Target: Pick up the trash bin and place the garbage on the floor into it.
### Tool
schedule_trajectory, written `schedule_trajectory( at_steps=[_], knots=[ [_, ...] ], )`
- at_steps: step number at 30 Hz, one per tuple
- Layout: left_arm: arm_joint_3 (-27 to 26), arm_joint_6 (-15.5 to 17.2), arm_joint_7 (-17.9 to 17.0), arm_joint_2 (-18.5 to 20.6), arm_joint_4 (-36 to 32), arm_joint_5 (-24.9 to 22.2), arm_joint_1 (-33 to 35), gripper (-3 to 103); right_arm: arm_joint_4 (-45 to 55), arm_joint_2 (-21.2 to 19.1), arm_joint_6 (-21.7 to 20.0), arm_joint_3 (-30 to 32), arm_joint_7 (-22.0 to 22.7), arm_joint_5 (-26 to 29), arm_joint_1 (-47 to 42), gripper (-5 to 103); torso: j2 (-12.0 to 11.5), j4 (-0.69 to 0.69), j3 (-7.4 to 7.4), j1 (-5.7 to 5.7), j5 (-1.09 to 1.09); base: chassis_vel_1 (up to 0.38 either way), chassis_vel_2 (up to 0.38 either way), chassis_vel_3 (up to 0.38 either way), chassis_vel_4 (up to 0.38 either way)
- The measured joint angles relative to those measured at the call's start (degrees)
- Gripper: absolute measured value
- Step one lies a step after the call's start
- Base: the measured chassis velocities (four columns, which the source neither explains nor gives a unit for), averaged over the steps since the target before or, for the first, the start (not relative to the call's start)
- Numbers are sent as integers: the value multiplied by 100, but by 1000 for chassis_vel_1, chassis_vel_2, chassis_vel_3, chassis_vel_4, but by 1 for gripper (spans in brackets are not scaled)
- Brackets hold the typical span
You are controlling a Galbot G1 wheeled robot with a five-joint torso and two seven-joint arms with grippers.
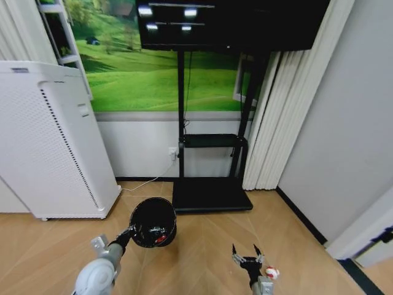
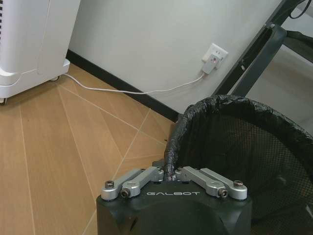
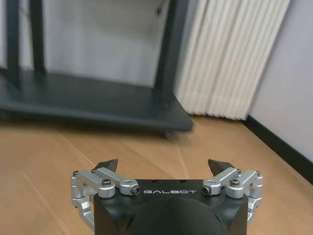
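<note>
At far left in the head view stood the white air purifier (image 1: pixel 52 144) against the wall, a white cable (image 2: pixel 132 91) running along the floor from it toward a wall socket (image 2: pixel 214 58). Just right of the purifier, the left gripper (image 1: pixel 130 232) was clamped on the near rim of the trash bin (image 1: pixel 153 222), its fingers (image 2: pixel 146 176) drawn together on the black liner edge in the left wrist view; the bin was tilted with its opening toward the camera, and a small red item (image 1: pixel 160 238) lay inside it. Behind the bin, at centre, the black TV stand (image 1: pixel 212 193) rested on the wooden floor (image 1: pixel 202 246) beneath a dark screen (image 1: pixel 230 23). Farther right, the right gripper (image 1: pixel 248 252) hung low over the floor with its fingers (image 3: pixel 108 167) spread wide apart and holding nothing. Immediately to its right lay a white-and-red crumpled scrap (image 1: pixel 272 273) of garbage on the floor. Pleated white curtains (image 1: pixel 279 117) hung at the right, beside the stand.
</note>
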Motion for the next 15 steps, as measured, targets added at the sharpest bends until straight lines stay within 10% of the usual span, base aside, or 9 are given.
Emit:
schedule_trajectory(
  at_steps=[15],
  knots=[
    [-148, -10, 64, -109, 23, 16, 171, 3, -1496, -250, -166, 424, -196, 327, 546, 102, 0, 2, 0, 0, -4, 24, 23, -19, -14]
  ],
)
